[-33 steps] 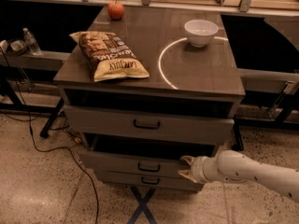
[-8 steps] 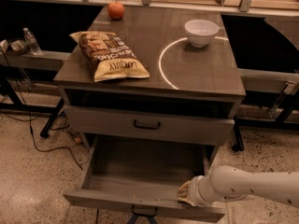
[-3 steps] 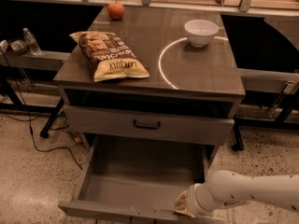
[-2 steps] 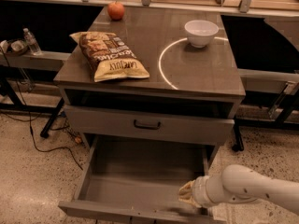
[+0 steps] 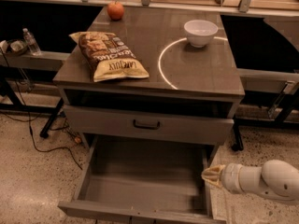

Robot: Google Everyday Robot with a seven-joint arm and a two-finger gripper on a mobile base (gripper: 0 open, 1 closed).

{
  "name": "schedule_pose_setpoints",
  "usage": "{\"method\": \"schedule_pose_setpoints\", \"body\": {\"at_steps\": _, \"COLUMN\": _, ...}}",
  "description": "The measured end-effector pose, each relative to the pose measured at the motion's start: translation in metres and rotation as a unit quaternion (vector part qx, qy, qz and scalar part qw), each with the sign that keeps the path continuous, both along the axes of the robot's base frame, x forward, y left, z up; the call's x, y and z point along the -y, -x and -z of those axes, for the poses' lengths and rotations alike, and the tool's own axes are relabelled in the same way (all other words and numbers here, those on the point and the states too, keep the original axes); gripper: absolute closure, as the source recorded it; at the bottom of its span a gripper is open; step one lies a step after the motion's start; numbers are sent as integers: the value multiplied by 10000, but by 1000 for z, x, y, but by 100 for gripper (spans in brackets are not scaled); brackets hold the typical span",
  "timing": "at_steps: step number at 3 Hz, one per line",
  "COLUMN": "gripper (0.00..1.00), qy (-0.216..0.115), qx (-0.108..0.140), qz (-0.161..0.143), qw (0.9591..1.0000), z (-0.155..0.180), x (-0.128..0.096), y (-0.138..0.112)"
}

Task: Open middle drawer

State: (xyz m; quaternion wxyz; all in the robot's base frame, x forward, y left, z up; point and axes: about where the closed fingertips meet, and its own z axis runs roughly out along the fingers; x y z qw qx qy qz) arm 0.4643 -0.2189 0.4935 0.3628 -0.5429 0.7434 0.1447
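The middle drawer (image 5: 140, 183) is pulled far out of the grey cabinet, and its plain grey box is open to view and empty. Its flat front (image 5: 126, 213) runs along the bottom edge of the view, with the handle out of sight. My gripper (image 5: 211, 175), on a white arm coming in from the right, hovers just outside the drawer's right side wall, apart from the front. The uppermost drawer (image 5: 146, 124) with its black bar handle is shut. The lowest drawer is hidden under the open one.
On the cabinet top (image 5: 205, 73) lie a chip bag (image 5: 110, 55), a red apple (image 5: 116, 10) and a white bowl (image 5: 200, 32). A water bottle (image 5: 31, 42) stands on a shelf at the left. Cables (image 5: 42, 143) trail over the speckled floor at the left.
The middle drawer went from nearly shut to pulled far out. In the last second my gripper has left the drawer's front right corner and moved right and up, beside the side wall.
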Motion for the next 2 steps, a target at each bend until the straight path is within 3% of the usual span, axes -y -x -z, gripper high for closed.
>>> {"method": "schedule_pose_setpoints", "body": {"at_steps": 1, "gripper": 100, "qy": 97, "qx": 677, "qz": 605, "qw": 9958, "z": -54, "x": 72, "y": -8}}
{"method": "schedule_pose_setpoints", "body": {"at_steps": 2, "gripper": 100, "qy": 181, "qx": 1179, "qz": 929, "qw": 9885, "z": -105, "x": 114, "y": -6}}
